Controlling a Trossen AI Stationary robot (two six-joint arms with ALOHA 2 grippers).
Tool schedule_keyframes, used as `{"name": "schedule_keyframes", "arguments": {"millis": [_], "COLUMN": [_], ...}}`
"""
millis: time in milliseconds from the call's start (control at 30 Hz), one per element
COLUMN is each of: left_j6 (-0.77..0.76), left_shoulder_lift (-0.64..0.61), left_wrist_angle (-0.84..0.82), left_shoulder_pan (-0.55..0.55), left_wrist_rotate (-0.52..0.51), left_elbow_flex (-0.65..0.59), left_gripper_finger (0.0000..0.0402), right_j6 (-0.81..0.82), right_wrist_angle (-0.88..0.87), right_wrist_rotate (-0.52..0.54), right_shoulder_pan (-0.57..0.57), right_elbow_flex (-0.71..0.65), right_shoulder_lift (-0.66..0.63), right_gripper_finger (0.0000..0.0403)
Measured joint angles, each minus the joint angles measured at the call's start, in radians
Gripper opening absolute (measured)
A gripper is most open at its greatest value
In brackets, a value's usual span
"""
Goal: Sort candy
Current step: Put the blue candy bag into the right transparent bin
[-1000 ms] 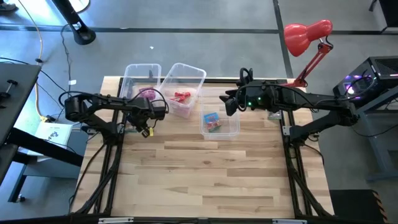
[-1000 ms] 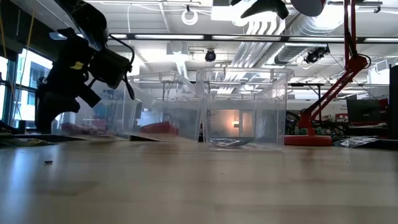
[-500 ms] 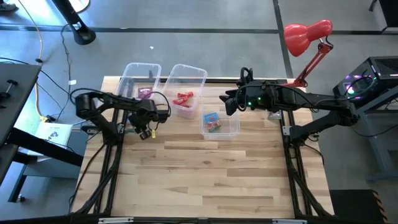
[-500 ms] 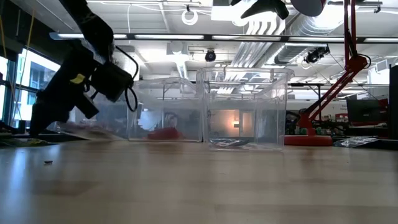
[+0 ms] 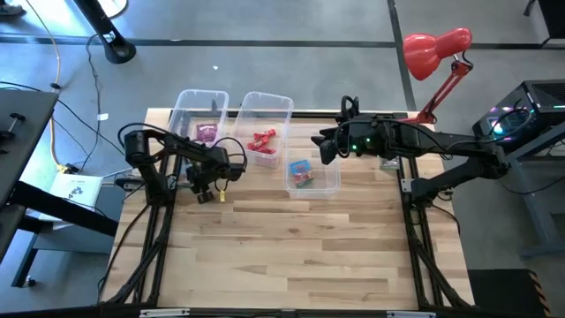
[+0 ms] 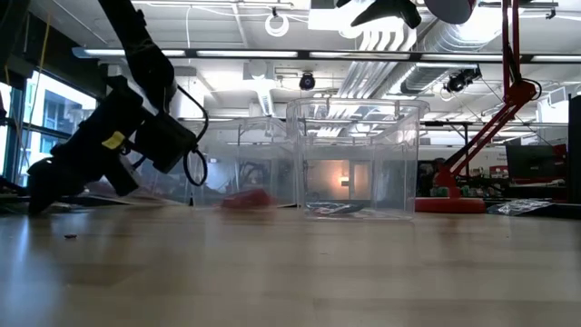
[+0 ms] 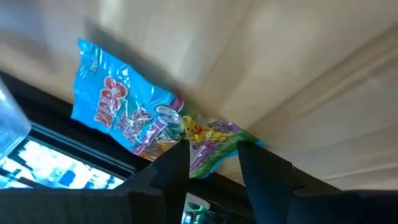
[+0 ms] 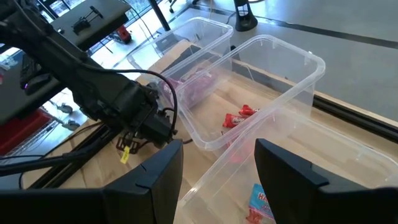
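Three clear bins stand at the table's far side. The left bin (image 5: 187, 110) holds magenta candy (image 5: 206, 132). The middle bin (image 5: 275, 110) holds red candy (image 5: 260, 139). The right bin (image 5: 328, 181) holds blue-green candy (image 5: 301, 172). My left gripper (image 5: 201, 194) is open and slants down to the table near its left edge (image 6: 36, 193). In the left wrist view its fingers (image 7: 212, 155) stand on either side of a yellow-purple packet (image 7: 214, 140). The packet's other end is blue. My right gripper (image 5: 325, 146) hovers open and empty by the right bin (image 8: 217, 180). My left gripper slants down from the table's left, with one finger (image 7: 177, 158) on each side of the yellow-purple packet's near end (image 7: 211, 152). The packet lies flat on the table. I cannot tell whether the fingers touch it.
A red desk lamp (image 5: 437, 49) stands at the table's far right corner. The table's near half (image 5: 291, 247) is bare wood. The table's left edge and the arm's frame (image 5: 154, 190) lie close to my left gripper.
My left gripper has swung away from the left bin, toward the table's near edge and down to the tabletop by the left edge. It has tipped further away from straight down. My right gripper has kept still.
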Motion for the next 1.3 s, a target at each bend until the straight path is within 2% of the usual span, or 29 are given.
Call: {"name": "schedule_keyframes", "arguments": {"millis": [133,267,333,467,567,800,967,1133,1300], "left_j6": [0.043,0.073,0.076,0.075,0.074,0.031,-0.002,-0.071,-0.157], "left_shoulder_lift": [0.003,0.003,0.003,0.003,-0.006,-0.113,-0.232,-0.37,-0.491], "left_wrist_angle": [0.005,0.012,0.014,0.008,0.0,0.002,-0.03,-0.041,0.085], "left_shoulder_pan": [0.0,-0.002,-0.009,-0.038,-0.069,-0.154,-0.217,-0.261,-0.289], "left_wrist_rotate": [0.012,0.059,0.078,0.128,0.219,0.376,0.43,0.431,0.429], "left_elbow_flex": [0.0,0.0,0.0,0.003,0.026,0.126,0.219,0.305,0.374], "left_gripper_finger": [0.0114,0.0033,0.001,0.0004,0.0002,0.0,0.0,0.0,0.0], "right_j6": [0.0,0.0,0.0,0.0,0.0,0.0,0.0,0.0,-0.007], "right_wrist_angle": [0.0,0.0,0.0,0.0,0.0,0.0,0.0,0.0,0.001], "right_wrist_rotate": [-0.001,-0.001,-0.004,-0.009,-0.01,-0.011,-0.011,-0.011,-0.011], "right_shoulder_pan": [0.0,0.0,0.0,0.0,0.0,0.0,0.0,0.0,0.0], "right_elbow_flex": [0.0,0.0,0.0,0.0,0.0,0.0,0.0,0.0,0.0], "right_shoulder_lift": [0.0,0.0,0.0,0.0,0.0,0.0,0.0,0.0,0.0], "right_gripper_finger": [0.0193,0.0193,0.0193,0.0193,0.0193,0.0193,0.0193,0.0193,0.0193]}}
